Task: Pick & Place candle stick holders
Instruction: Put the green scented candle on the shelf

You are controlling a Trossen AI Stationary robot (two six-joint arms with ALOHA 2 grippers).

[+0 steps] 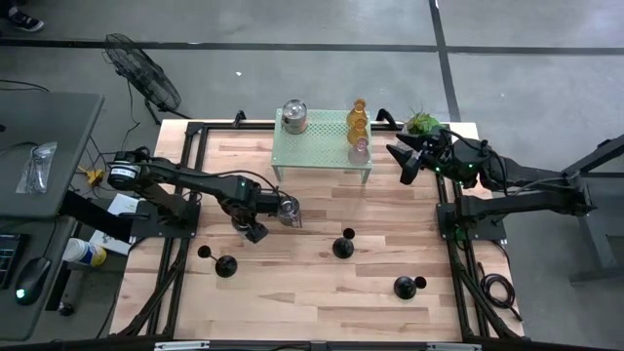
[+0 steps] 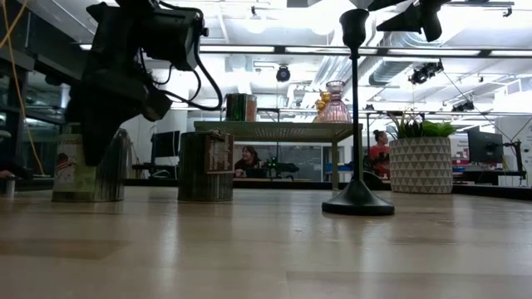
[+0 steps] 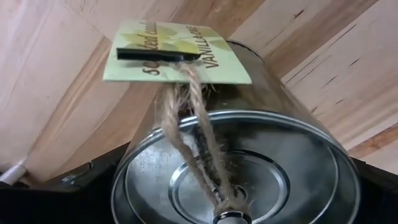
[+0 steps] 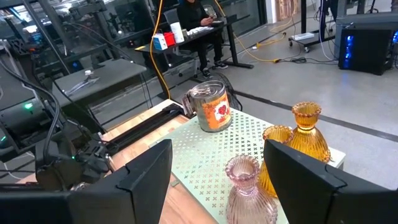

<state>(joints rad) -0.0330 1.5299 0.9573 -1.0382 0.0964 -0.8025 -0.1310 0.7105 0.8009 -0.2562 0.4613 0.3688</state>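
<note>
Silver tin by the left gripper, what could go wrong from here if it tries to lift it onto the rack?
The silver tin is wide, so the left gripper, jaws spread almost around it, may get a shallow hold and drop it. Its twine and paper tag could snag. On the green rack, an amber holder and pink holder stand close together and could be knocked.

We saw the rack (image 1: 322,146) at the table's (image 1: 322,283) far edge, one tin (image 1: 294,116) and three glass holders (image 1: 358,132) on it; another tin (image 1: 289,210) sat before it; three sticks (image 1: 343,246) stood nearer.
</note>
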